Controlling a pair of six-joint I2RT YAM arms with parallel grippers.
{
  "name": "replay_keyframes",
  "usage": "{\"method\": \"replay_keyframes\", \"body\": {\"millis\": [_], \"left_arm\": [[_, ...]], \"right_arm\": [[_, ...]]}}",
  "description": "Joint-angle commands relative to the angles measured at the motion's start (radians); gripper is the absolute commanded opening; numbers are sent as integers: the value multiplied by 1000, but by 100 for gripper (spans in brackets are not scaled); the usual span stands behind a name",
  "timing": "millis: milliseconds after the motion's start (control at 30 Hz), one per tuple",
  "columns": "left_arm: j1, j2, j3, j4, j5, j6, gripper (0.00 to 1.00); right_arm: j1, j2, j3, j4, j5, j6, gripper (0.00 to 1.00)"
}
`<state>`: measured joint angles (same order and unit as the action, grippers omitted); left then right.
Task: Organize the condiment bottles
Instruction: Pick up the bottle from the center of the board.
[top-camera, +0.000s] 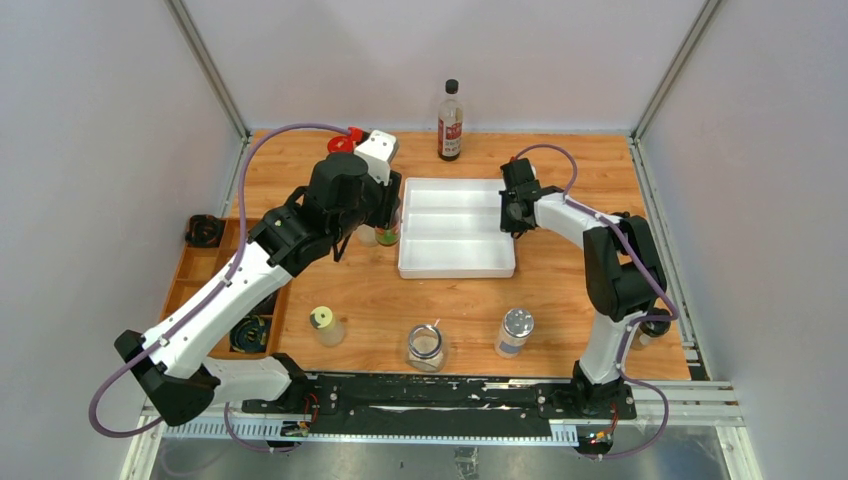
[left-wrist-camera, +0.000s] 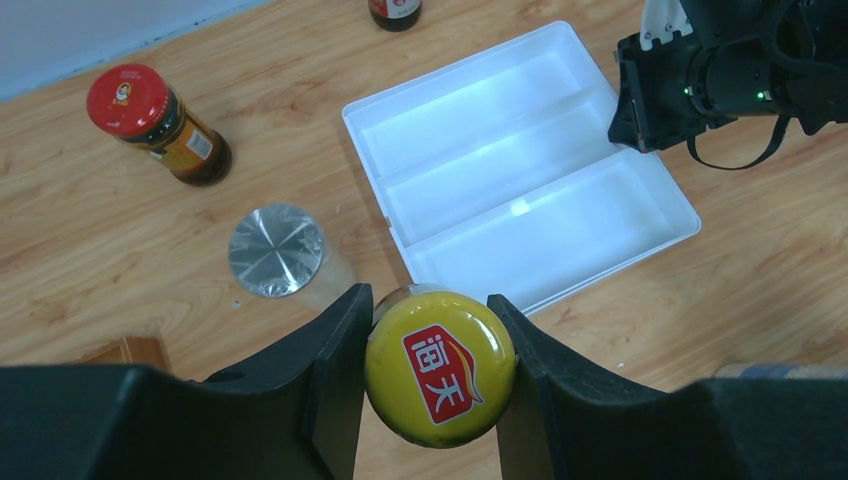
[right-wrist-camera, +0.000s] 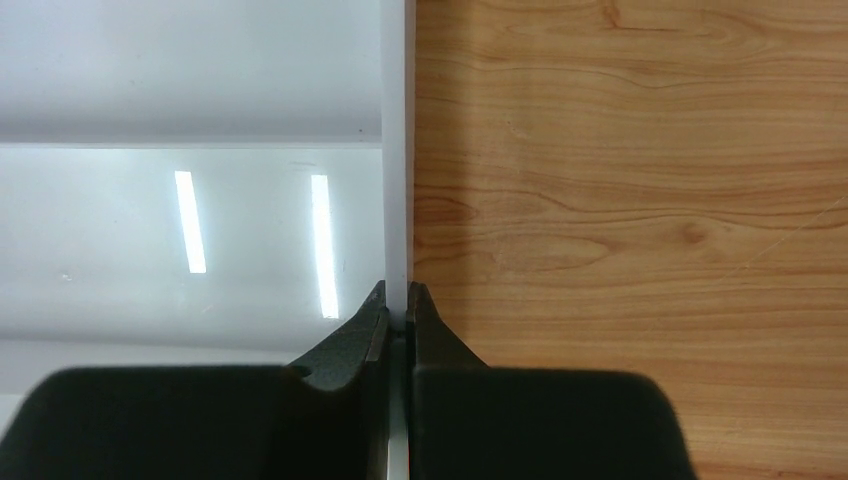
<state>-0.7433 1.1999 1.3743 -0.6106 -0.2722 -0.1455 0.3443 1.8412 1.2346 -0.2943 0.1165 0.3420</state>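
My left gripper (left-wrist-camera: 428, 298) is shut on a jar with a yellow cap (left-wrist-camera: 440, 367), just left of the white tray (left-wrist-camera: 520, 170); from above this jar (top-camera: 387, 237) sits under the left gripper (top-camera: 388, 222). A silver-capped jar (left-wrist-camera: 276, 250) stands close beside it. Behind them is a red-capped jar (left-wrist-camera: 150, 120). The tall clear bottle with a red label (top-camera: 450, 120) stands at the back. Near the front are a small yellow-capped bottle (top-camera: 322, 325), an open glass jar (top-camera: 426, 347) and a silver-capped jar (top-camera: 515, 330). My right gripper (right-wrist-camera: 398, 298) is shut on the tray's right rim (right-wrist-camera: 397, 150).
The tray (top-camera: 455, 262) has three long compartments with nothing in them. A wooden organizer (top-camera: 200, 280) holding coiled black cables sits at the left table edge. Metal frame posts and grey walls close the back and sides.
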Motion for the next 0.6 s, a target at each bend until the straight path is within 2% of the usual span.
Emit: {"method": "replay_keyframes", "body": {"millis": [0, 567], "left_arm": [[-11, -40, 8, 79, -21, 6, 8], [-11, -33, -11, 92, -18, -9, 8]], "right_arm": [[13, 0, 30, 44, -15, 28, 0], [13, 38, 5, 52, -45, 1, 0]]}}
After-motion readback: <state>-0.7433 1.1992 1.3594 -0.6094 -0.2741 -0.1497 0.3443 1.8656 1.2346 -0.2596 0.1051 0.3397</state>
